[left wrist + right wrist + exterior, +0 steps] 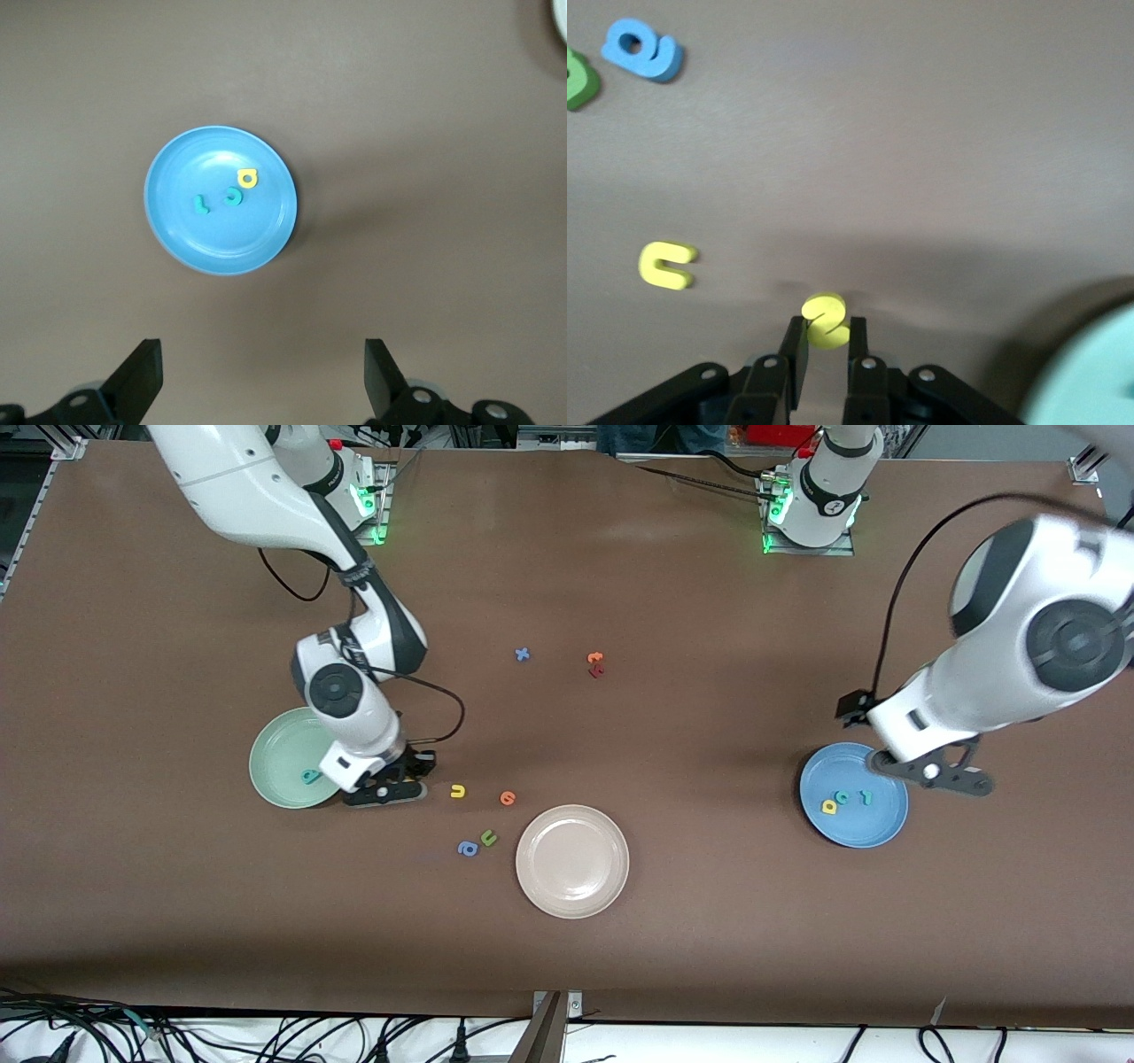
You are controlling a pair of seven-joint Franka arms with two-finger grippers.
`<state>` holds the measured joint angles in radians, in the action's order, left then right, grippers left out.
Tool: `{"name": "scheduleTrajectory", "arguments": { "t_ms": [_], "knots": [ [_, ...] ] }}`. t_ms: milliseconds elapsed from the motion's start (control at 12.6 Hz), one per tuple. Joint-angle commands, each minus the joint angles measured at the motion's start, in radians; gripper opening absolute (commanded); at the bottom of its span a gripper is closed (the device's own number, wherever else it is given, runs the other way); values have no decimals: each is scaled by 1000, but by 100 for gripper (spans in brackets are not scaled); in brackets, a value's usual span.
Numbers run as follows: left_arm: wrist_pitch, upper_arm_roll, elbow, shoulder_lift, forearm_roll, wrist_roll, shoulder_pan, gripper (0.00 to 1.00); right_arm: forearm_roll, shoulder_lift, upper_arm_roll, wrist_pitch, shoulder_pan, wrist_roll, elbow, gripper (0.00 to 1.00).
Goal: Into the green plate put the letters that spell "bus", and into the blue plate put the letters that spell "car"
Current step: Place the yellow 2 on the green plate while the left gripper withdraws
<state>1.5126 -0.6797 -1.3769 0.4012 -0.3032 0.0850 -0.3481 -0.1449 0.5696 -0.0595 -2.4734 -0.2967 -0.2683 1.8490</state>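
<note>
Pinching the yellow s (pixel 826 320) between closed fingers, the right gripper (pixel 390 786) sits just beside the green plate (pixel 275 766); the left gripper (pixel 262 381) hangs wide open, empty, above the blue plate (pixel 177 230).

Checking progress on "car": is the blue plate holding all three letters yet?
Yes: the blue plate holds the yellow a, teal c and teal r.
</note>
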Motion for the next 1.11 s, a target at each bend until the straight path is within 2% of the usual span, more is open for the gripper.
{"name": "scheduleTrajectory", "arguments": {
  "t_ms": [0, 79, 159, 238, 397, 476, 635, 715, 794, 874, 1032],
  "knots": [
    [-37, 128, 67, -71, 35, 7, 114, 100, 16, -80, 18, 92, 57, 180, 22, 7],
    [-26, 269, 62, -103, 80, 7, 226, 100, 16, -94, 26, 105, 83, 242, 32, 7],
    [-20, 419, 59, -116, 175, -1, 306, 100, 16, -106, 38, 111, 103, 303, 50, 7],
    [33, 516, 23, -137, 273, -4, 348, 100, 18, -114, 58, 111, 125, 364, 68, 8],
    [211, 552, -202, -261, 283, -4, 353, 100, 18, -120, 93, 100, 145, 466, 105, 8],
    [240, 569, -267, -303, 282, -5, 353, 100, 18, -126, 104, 96, 146, 475, 123, 8],
    [230, 604, -284, -356, 286, 2, 385, 100, 18, -131, 109, 82, 160, 478, 163, 8],
    [186, 630, -280, -364, 291, 1, 405, 100, 18, -131, 110, 62, 160, 478, 188, 12],
    [143, 631, -266, -361, 285, 4, 412, 100, 18, -131, 110, 57, 160, 468, 194, 40],
    [133, 628, -243, -351, 291, 1, 408, 100, 19, -131, 110, 57, 160, 460, 193, 99],
    [126, 628, -219, -334, 282, 1, 416, 100, 19, -146, 110, 65, 160, 457, 190, 100]
  ]
}}
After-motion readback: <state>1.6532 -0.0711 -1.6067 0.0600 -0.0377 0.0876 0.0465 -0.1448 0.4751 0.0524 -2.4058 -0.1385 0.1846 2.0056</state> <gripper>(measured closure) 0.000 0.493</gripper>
